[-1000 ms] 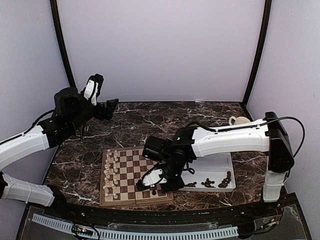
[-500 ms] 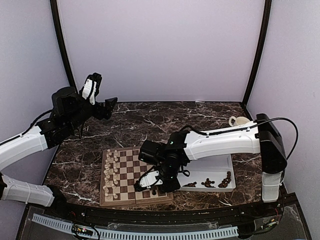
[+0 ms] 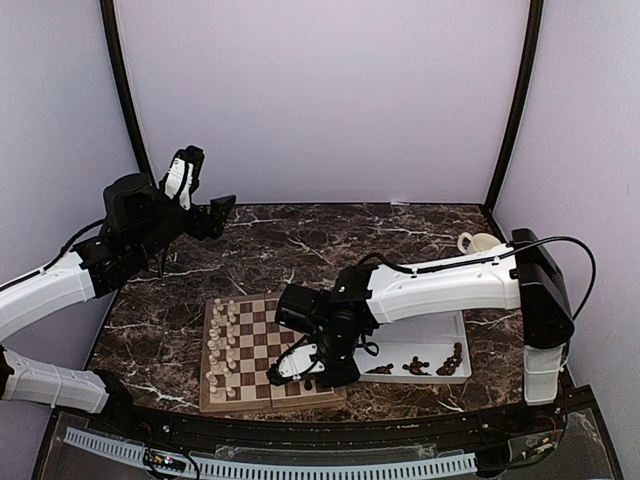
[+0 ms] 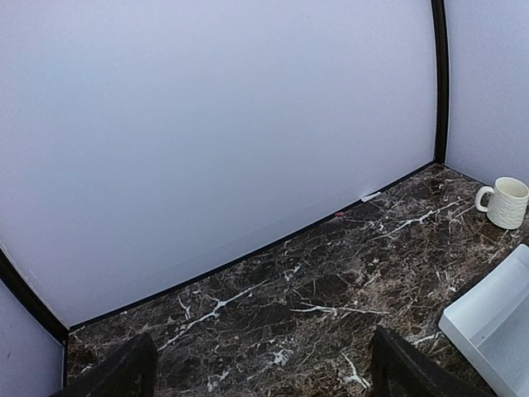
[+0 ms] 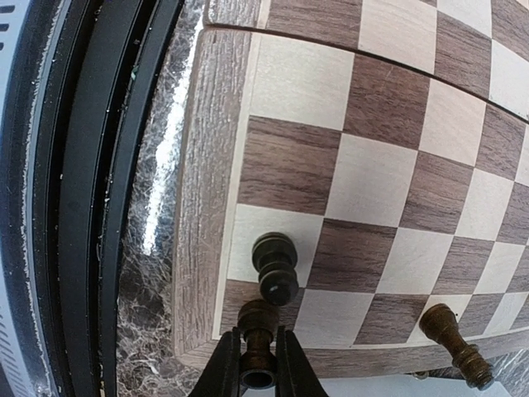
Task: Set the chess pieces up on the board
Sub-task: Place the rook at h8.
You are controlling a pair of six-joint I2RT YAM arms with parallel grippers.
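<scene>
The board lies at the table's near left, with cream chess pieces lined along its left side. My right gripper hangs low over the board's near right corner. In the right wrist view it is shut on a dark brown piece whose base meets the dark corner square. A second dark piece stands on the adjoining square and a third further along the right edge row of the board. My left gripper is raised high at the back left, open and empty.
A white tray right of the board holds several loose dark pieces. A cream mug stands at the back right, and also shows in the left wrist view, the mug beyond the tray's corner. The black table rail runs close beside the board's edge.
My right arm shifted a little left and lower over the board's near right corner with the dark piece in its fingers. The left arm has not moved.
</scene>
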